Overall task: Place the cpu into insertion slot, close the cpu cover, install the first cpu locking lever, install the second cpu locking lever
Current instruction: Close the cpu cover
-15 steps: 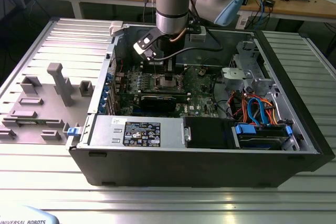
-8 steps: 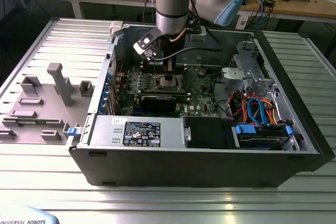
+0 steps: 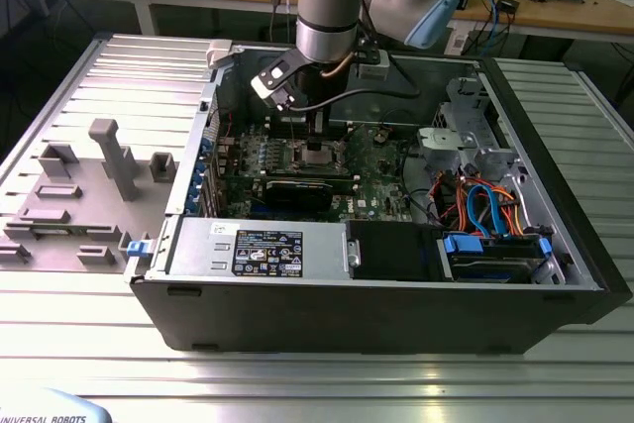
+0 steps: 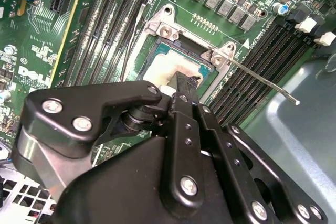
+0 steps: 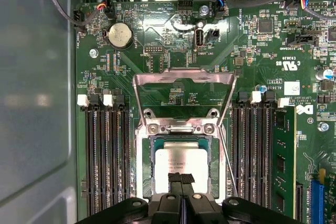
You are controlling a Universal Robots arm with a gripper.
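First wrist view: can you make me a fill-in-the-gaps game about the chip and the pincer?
1. The cpu lies in the insertion slot, and the cpu cover is flipped ____.
2. The pincer has its tips right over the ____.
3. The circuit board is coloured ____.
Missing words: open; cpu; green.

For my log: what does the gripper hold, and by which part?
Nothing: the gripper is shut, its tips over the cpu in the insertion slot.
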